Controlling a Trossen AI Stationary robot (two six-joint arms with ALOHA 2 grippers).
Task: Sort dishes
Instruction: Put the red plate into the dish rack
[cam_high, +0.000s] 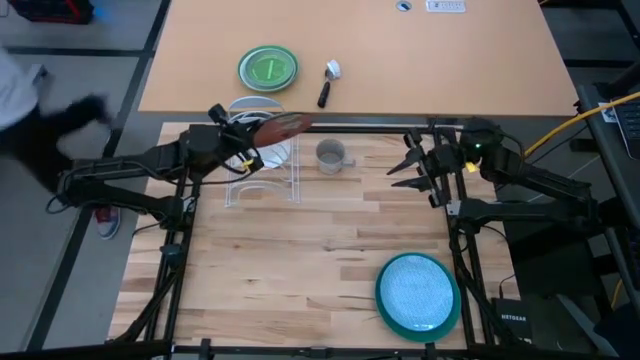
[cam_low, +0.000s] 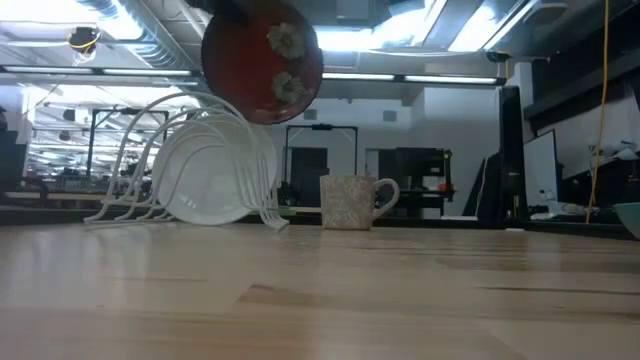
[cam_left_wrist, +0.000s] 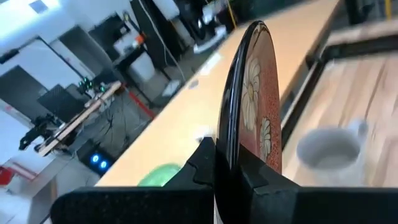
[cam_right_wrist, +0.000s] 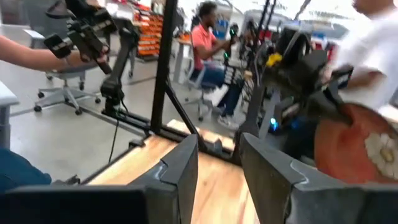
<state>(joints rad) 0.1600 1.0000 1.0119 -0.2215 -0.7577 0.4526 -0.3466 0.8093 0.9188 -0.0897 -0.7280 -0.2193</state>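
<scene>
no readable brand or label on any dish; small white lettering on a black box (cam_high: 515, 318) at the worktop's (cam_high: 300, 260) right edge, too small to make out.

one dark red patterned plate (cam_high: 283, 126), pale flower prints on its face, clamped on edge in the left pincer (cam_high: 252, 140) and raised over the white wire rack (cam_high: 262, 165). in the low view hanging clear above the rack's loops, tilted. left pincer clenched on the rim, fingers (cam_left_wrist: 205, 165) pressed to both faces.

one white plate (cam_low: 212, 180) standing upright in the rack. one small grey mug (cam_high: 331, 156), speckled, upright on the worktop just beside the rack, handle toward the right arm.

one light blue plate (cam_high: 415, 290) nested on one teal plate (cam_high: 383, 305) at the near right corner, well apart from the rack.

right pincer (cam_high: 408, 162) hovering near the mug, released, jaws spread, grasping nothing.

on the tan table behind: a stack of green and pale plates and one black-handled utensil (cam_high: 326, 85).

beyond the worktop, one seated person (cam_right_wrist: 208, 46) in a red shirt, another in white (cam_right_wrist: 373, 56), and a forearm (cam_right_wrist: 25, 53) at the edge.
</scene>
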